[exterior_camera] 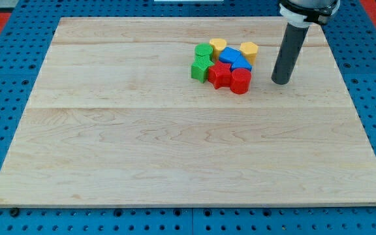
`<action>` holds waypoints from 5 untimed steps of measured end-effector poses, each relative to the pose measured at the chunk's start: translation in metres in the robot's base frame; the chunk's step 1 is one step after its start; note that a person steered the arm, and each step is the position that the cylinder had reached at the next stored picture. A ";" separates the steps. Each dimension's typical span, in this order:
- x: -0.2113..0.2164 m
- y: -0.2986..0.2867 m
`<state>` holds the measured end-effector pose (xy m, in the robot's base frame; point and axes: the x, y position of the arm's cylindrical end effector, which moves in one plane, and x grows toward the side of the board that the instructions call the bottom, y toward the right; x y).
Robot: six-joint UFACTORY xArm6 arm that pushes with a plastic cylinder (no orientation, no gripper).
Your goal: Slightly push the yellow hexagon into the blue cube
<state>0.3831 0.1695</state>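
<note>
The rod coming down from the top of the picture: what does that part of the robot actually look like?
It is a plain, straight, dark grey cylinder, smooth and unmarked, with no fingers or claw. My tip is simply its flat lower end. At the top, the rod fits into a wider white collar with a black part above it, cut off by the view's edge. No cables show.

A pale wooden board [175, 143] lay on a blue pegboard [5, 65]. Near its top right sat a tight cluster of blocks: two green blocks [202, 60], a yellow heart [218, 45], a yellow hexagon [249, 51], blue blocks [234, 59], a red star [219, 74] and a red block [240, 80]. My tip [280, 81] rested just right of them
</note>
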 end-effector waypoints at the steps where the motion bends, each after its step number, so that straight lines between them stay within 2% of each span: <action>1: 0.000 0.023; 2: -0.019 0.064; 3: -0.063 0.048; 4: -0.083 0.013; 5: -0.078 -0.028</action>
<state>0.3055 0.1419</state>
